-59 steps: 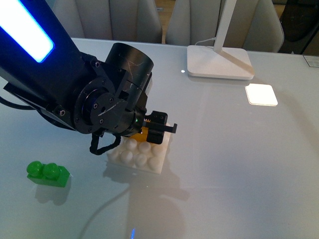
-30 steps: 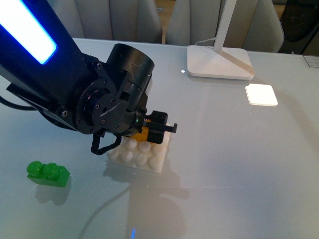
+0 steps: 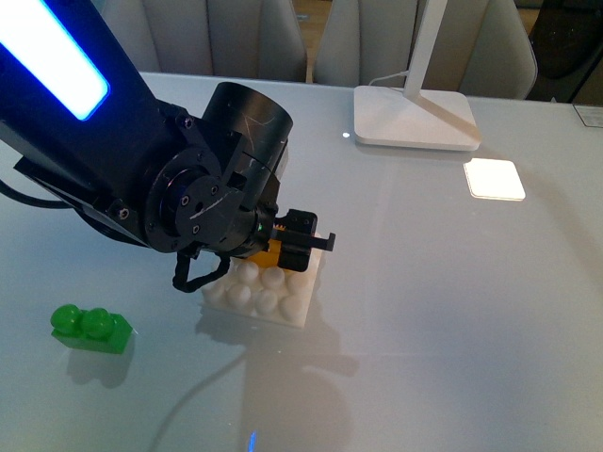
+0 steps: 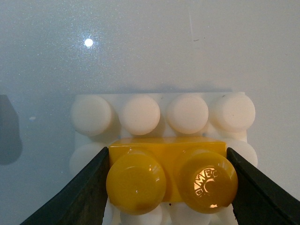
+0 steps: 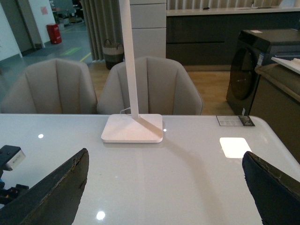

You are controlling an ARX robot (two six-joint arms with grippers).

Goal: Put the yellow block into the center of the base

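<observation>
My left gripper is shut on the yellow block, its dark fingers pressed against the block's two short ends. The block sits over the white studded base, one row of base studs showing beyond it. In the front view the left gripper hangs low over the base, and only a sliver of the yellow block shows under it. My right gripper is open above the bare table, nothing between its fingers; it is out of the front view.
A green two-stud brick lies near the front left. A white lamp foot stands at the back, with a bright light patch beside it. Chairs stand behind the table's far edge.
</observation>
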